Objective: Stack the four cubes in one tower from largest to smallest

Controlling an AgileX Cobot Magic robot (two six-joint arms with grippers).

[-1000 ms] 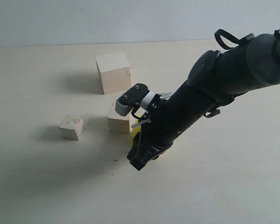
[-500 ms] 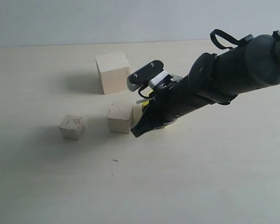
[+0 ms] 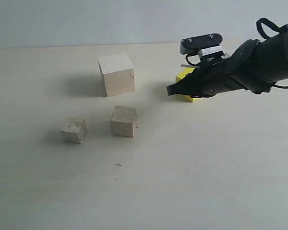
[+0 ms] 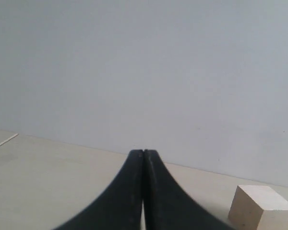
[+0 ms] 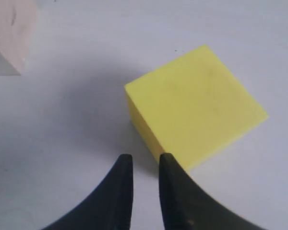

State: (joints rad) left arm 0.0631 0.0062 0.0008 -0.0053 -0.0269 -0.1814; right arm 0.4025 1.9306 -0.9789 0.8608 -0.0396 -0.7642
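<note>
The right tool (image 5: 145,159) stands a narrow slit apart with only bare surface showing in the gap, so it grips nothing. It hangs low just beside the bright yellow cube (image 5: 197,100), one side close against the cube's lower corner, though contact cannot be made out. That slit looks far too narrow to straddle the cube, so a grasp would likely need the tool spread wider and brought over it. The yellow cube sits flat on the pale bench (image 3: 206,182), near the large smooth pale-wood cube (image 3: 117,74) but apart from it, which suits its likely turn as second layer; nothing is stacked yet. No cube lies between those two, though the right arm (image 3: 259,67) hides part of the yellow cube from the exterior view. The medium wood cube with striped grain (image 3: 124,120) and the small chipped wood cube (image 3: 74,131) stand well apart from the yellow one, out of the likely path. The left tool (image 4: 143,155) is pressed together, holding nothing, and is outside the exterior view.
</note>
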